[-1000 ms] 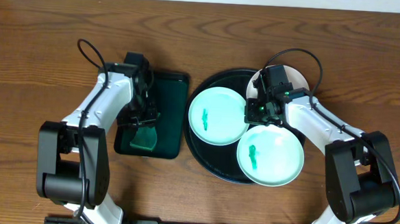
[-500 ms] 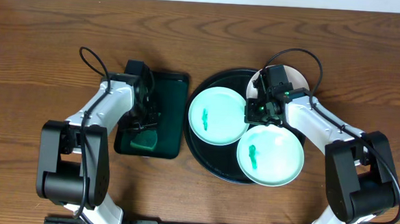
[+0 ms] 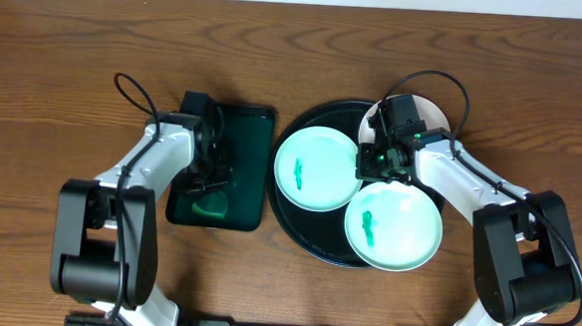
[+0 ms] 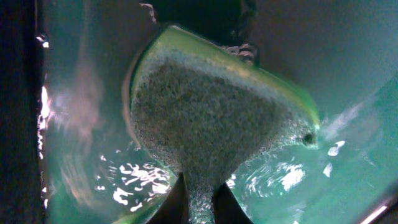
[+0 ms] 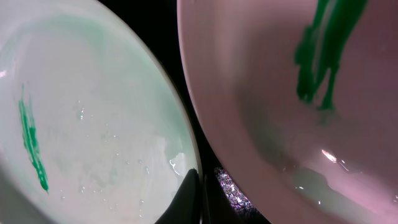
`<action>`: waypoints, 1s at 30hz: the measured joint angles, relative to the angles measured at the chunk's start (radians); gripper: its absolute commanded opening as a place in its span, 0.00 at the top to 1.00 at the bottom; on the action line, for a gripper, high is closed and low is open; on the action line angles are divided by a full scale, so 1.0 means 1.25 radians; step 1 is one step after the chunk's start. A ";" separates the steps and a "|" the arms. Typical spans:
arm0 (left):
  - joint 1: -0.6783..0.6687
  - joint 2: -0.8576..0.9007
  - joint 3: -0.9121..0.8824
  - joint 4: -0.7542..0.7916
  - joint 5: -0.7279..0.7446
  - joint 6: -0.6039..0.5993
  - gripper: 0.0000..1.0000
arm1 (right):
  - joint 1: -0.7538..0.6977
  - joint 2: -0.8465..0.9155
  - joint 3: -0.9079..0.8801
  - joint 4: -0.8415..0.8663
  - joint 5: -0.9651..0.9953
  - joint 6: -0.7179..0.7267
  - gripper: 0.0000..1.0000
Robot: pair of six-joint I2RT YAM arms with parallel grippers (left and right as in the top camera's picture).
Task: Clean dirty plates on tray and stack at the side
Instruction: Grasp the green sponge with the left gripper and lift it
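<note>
The left gripper reaches down into the green tray and pinches a green sponge. The right gripper, pressed together, sits low between the plates on the black tray.

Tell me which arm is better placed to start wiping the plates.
Left. The left gripper is shut on the green sponge in the dark green tray. The right gripper sits shut among the plates on the black tray, with no sponge.
</note>
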 measured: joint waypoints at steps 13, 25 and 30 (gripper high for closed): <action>0.000 -0.414 -0.021 0.023 -0.003 0.023 0.93 | 0.000 0.000 -0.001 -0.001 0.001 0.000 0.96; 0.000 -0.415 -0.021 0.031 -0.003 0.032 0.93 | 0.005 0.000 -0.001 -0.001 0.000 0.002 0.86; 0.000 -0.395 -0.021 0.034 -0.003 0.032 0.93 | 0.005 0.000 -0.001 -0.001 0.005 0.003 0.99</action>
